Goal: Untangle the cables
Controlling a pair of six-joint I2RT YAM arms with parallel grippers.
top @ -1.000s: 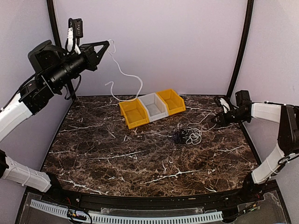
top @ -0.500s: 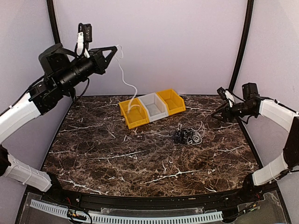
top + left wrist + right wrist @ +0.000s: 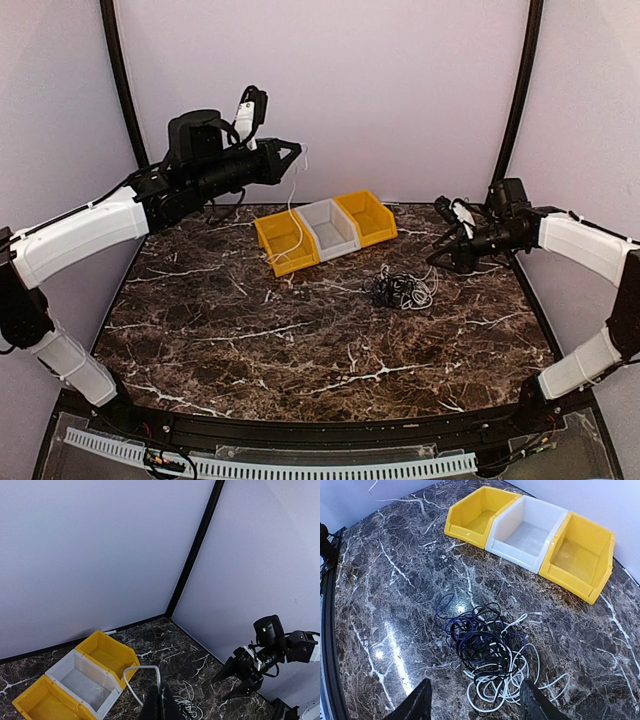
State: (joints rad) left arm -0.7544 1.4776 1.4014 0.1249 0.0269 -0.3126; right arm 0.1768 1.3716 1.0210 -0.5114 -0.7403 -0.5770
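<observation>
Cables [image 3: 400,290] sit in a knot right of centre on the marble table [image 3: 230,340], white loops on the right side and dark cords piled to their left. A broad bare stretch of tabletop lies between the knot and my arm bases, so that is where I would pull a strand out.

Just beside the knot, toward the right edge, my right gripper [image 3: 440,238] hangs with its jaws wide and nothing in them. Its wrist view puts the tangle [image 3: 485,655] directly between the fingers [image 3: 422,700].

Beyond the knot stand three bins in a slanted row: a yellow bin [image 3: 285,240], a grey-white bin [image 3: 328,228] and a second yellow bin [image 3: 366,214].

High up and in front of the bins, my left gripper [image 3: 292,158] is pinched tight on a white cable [image 3: 292,195]. It drops toward the left yellow bin, though I cannot tell whether its tail is inside.

I judge one cord is freed and being delivered. Next, the left arm should lower and let go over the bin, while the right drops onto a single outer loop, not the clump.

The table's right edge is close under the right arm, and the back wall [image 3: 400,90] is well away from the left wrist
</observation>
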